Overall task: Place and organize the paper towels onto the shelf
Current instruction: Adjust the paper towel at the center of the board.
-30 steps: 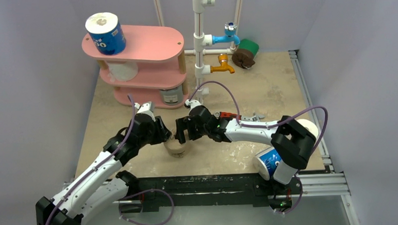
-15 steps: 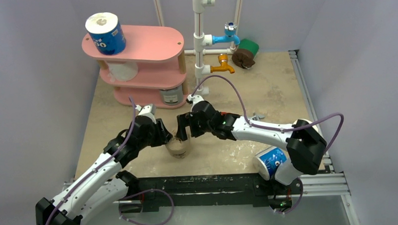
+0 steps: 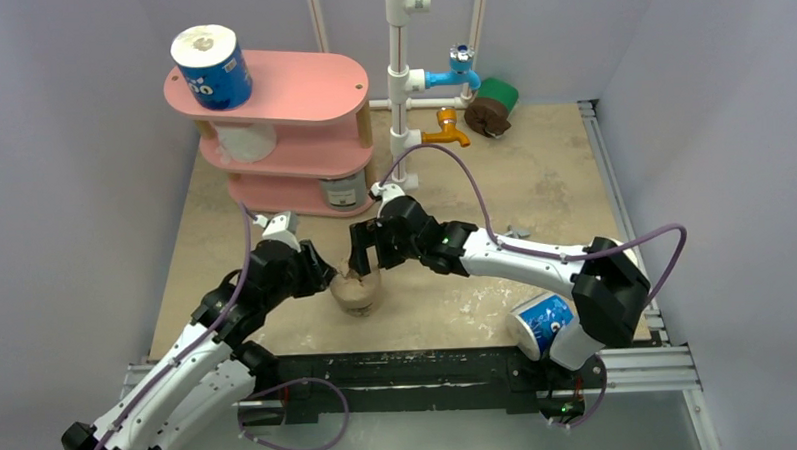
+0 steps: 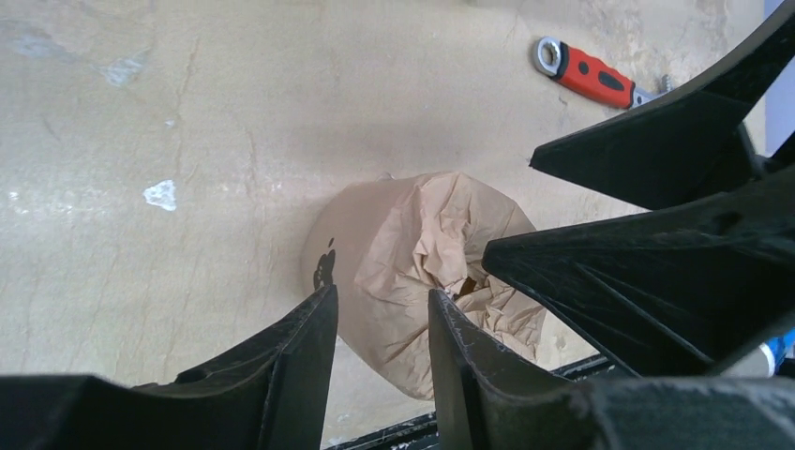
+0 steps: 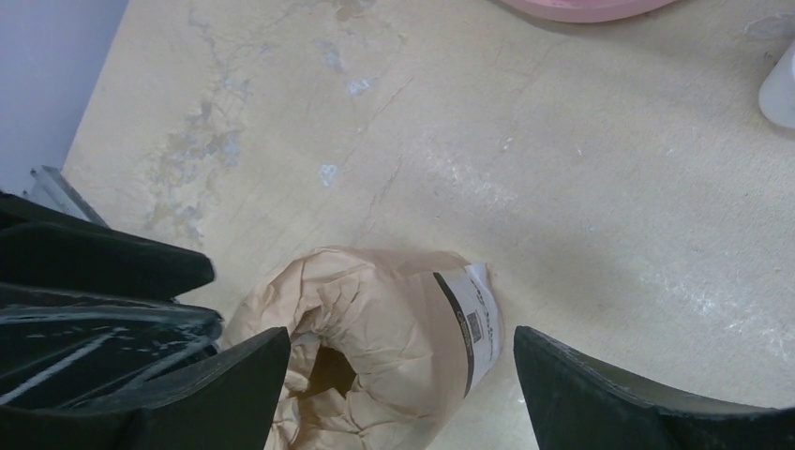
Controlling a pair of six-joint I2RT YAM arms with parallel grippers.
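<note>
**A crowded grab**

The brown roll point(image 3: 357, 291) stands on the table point(image 3: 533, 180), well short of the shelf point(image 3: 300, 88); the left gripper point(image 4: 382, 305) is partly open at its edge; the right gripper point(image 5: 401, 337) straddles it, unclenched; both squeezing could crush or tip it; its barcode label point(image 5: 473, 319) is unreadable.

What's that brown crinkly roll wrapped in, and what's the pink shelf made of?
The brown roll is probably wrapped in matte kraft paper, creased and crumpled into its core. The pink shelf is likely painted board, smooth and even; its pale posts look like bare wood.
</note>
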